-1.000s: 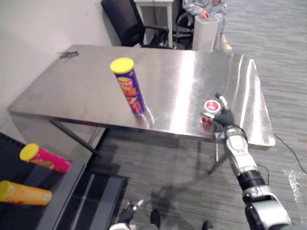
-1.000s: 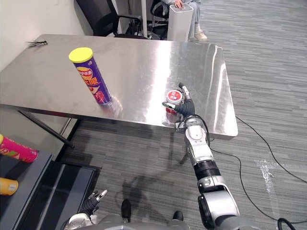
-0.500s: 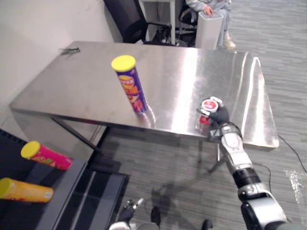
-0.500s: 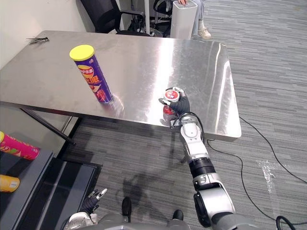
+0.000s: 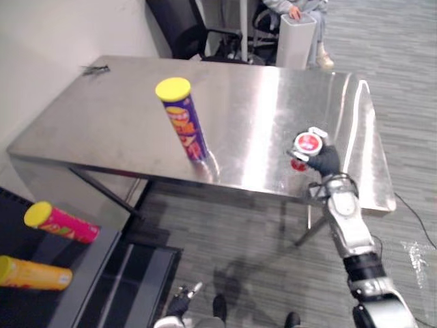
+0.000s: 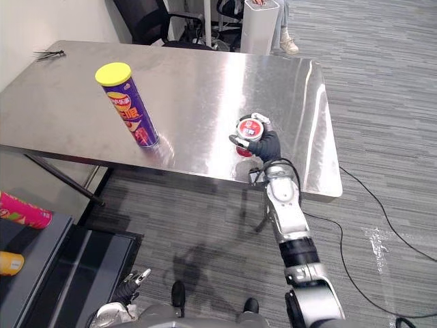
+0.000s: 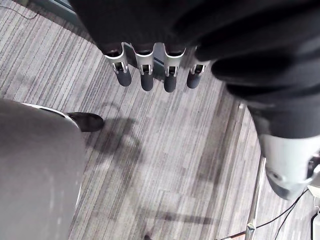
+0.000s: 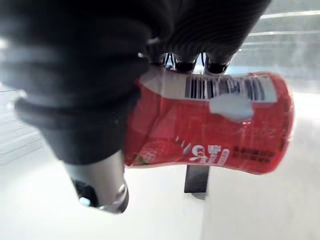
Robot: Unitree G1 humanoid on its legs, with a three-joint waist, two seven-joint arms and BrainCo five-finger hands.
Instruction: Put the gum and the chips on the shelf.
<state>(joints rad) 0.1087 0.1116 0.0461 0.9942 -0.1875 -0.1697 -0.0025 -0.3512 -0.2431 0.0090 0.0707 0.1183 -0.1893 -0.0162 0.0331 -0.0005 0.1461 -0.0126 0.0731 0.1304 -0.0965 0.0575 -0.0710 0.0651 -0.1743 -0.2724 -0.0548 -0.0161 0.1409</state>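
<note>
My right hand (image 5: 328, 161) is shut on the red gum canister (image 5: 306, 144), with fingers and thumb curled round its body (image 8: 220, 125). It holds the canister slightly above the steel table (image 5: 259, 102), near the front right edge. The chips can (image 5: 183, 127), purple with a yellow lid, stands upright on the table's middle left. My left hand (image 7: 146, 77) hangs low over the carpet with straight fingers and holds nothing. The dark shelf (image 5: 82, 273) sits at the lower left.
A pink can (image 5: 60, 223) and an orange can (image 5: 34, 272) stand on the shelf. Behind the table stand a black office chair (image 5: 177, 27) and a white bin (image 5: 295, 41), with a seated person (image 5: 293, 8) beside it.
My right hand's fingers have curled round the gum canister and raised it a little off the table. The chips can has not moved.
</note>
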